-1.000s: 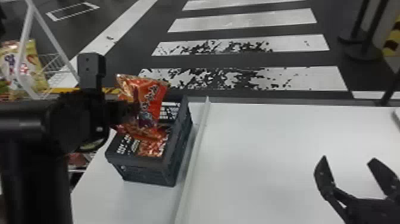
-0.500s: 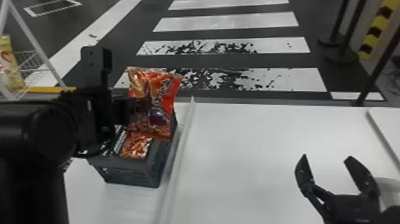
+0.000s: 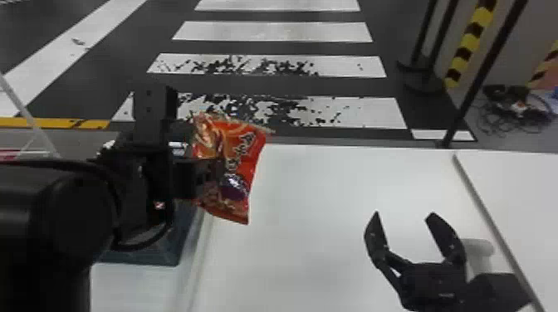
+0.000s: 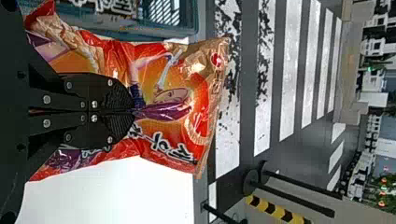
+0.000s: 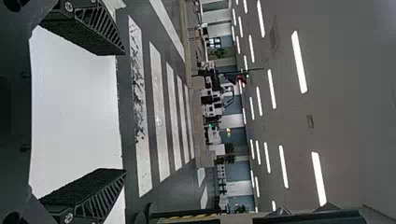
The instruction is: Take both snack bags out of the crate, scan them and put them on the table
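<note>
Clamping the snack bag point(image 4: 163, 65), the left end effector point(image 4: 132, 112) could drop it through film slippage; right end effector point(image 3: 404, 214) open.

At your left, the crate point(image 3: 145, 254) sat on the table point(image 3: 311, 232); behind the table lay a crosswalk point(image 3: 272, 32), posts point(image 3: 481, 77) to its right.

Across the dark floor point(image 3: 166, 12), a white crosswalk point(image 3: 274, 31) is stretching. Left of it, a white stripe point(image 3: 89, 29) is slanting; to its right, black posts point(image 3: 443, 37) and yellow-and-black banding point(image 3: 469, 41) are standing and cables point(image 3: 515, 110) are tangling. Beyond it, plants point(image 5: 219, 52) are standing; above, ceiling lights point(image 5: 299, 60) are glowing.
</note>
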